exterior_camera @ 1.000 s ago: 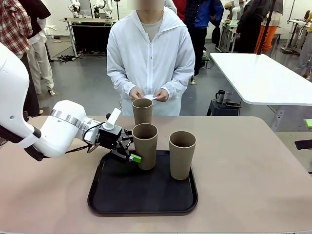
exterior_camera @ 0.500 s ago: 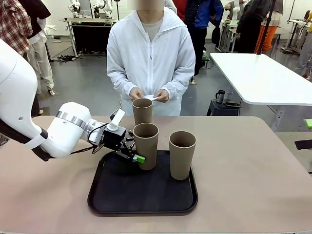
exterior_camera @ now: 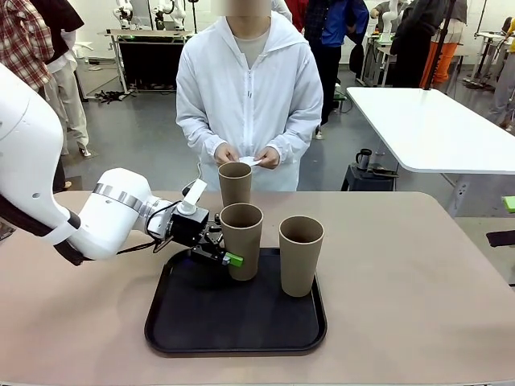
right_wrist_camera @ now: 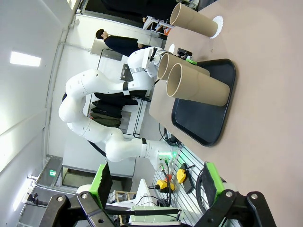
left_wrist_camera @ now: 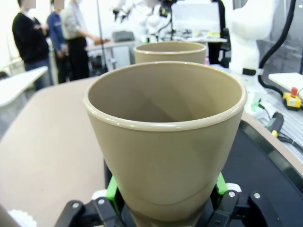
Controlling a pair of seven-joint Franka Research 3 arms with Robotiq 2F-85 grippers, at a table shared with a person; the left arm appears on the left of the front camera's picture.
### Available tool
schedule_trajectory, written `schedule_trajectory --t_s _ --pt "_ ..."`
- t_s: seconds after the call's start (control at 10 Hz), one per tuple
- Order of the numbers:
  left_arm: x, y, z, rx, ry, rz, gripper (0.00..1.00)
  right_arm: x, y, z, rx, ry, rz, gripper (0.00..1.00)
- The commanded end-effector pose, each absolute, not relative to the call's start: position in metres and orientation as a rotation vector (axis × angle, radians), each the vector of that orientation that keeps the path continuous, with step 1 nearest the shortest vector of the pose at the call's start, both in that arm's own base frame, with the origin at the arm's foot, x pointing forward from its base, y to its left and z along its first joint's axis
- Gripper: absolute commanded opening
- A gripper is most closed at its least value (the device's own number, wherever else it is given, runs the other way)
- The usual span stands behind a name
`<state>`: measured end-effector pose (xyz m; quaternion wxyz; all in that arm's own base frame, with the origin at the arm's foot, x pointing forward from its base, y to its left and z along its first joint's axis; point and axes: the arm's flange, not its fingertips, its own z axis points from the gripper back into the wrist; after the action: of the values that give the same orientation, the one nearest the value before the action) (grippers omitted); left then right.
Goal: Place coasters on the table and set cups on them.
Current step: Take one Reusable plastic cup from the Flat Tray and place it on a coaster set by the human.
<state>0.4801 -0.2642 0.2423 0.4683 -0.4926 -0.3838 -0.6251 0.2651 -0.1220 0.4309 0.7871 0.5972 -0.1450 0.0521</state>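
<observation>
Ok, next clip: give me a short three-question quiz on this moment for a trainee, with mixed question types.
1. True or false: the left pincer is shut on a cup that stands on the black tray.
2. How many cups stand on the tray? A) one B) two C) three
3. Fill in: the cup beyond the tray stands on a white ____.
Key: 1 true; 2 B; 3 coaster.
</observation>
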Motion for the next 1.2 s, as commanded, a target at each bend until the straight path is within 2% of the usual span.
schedule_trajectory --t_s 0.0,0.1,0.4,0.6,0.8,1.1 --pt "0.476 -0.261 0.253 -1.220 -0.963 -1.502 0.35 0.266 -0.123 0.431 1.299 -0.325 0.125 1.00" --pt "0.463 -0.255 0.268 -1.206 -0.966 -1.502 0.00 0.266 -0.123 0.431 1.299 -0.325 0.125 1.00" --pt "0.425 -0.213 0.364 -1.184 -0.976 -1.385 0.00 0.266 -0.123 0.431 1.299 -0.325 0.125 1.00" --pt "0.413 -0.185 0.410 -1.146 -1.044 -1.360 0.00 0.266 -0.123 0.431 1.299 -0.325 0.125 1.00" --pt "0.408 -0.166 0.415 -1.149 -1.056 -1.364 0.00 0.266 -0.123 0.431 1.299 -0.325 0.125 1.00" --pt "0.416 -0.182 0.417 -1.144 -1.038 -1.386 0.00 0.266 -0.123 0.431 1.299 -0.325 0.125 1.00"
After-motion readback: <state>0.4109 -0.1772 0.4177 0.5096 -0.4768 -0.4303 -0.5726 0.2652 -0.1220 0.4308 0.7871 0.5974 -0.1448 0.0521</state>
